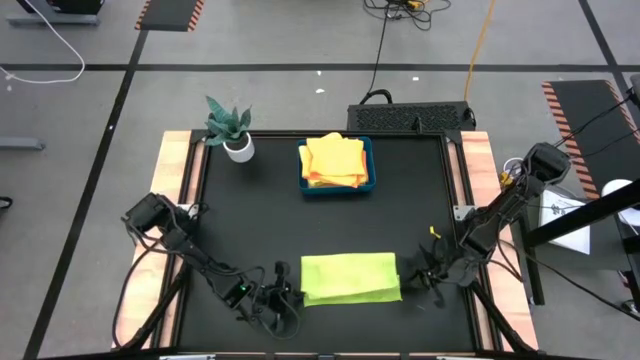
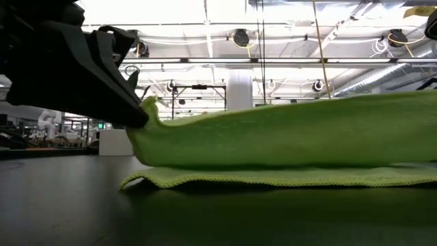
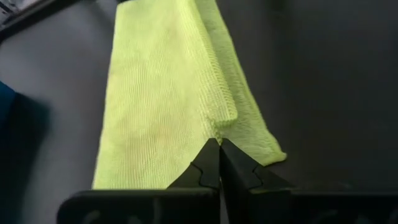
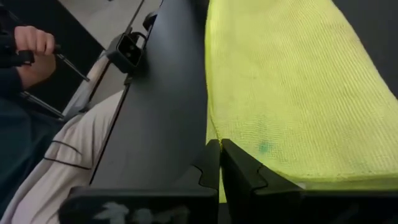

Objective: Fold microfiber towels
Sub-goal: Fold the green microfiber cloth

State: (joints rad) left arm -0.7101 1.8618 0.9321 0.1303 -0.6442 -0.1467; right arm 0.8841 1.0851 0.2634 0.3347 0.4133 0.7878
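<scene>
Up top, blue tray (image 1: 369, 170) of folded towels (image 1: 334, 160)

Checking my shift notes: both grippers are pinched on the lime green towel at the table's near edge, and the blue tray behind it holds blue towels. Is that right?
Not quite. The blue tray holds yellow and orange towels, not blue ones, as the high view shows. The rest stands: the left gripper and the right gripper are both shut on the lime green towel near the table's near edge.
</scene>
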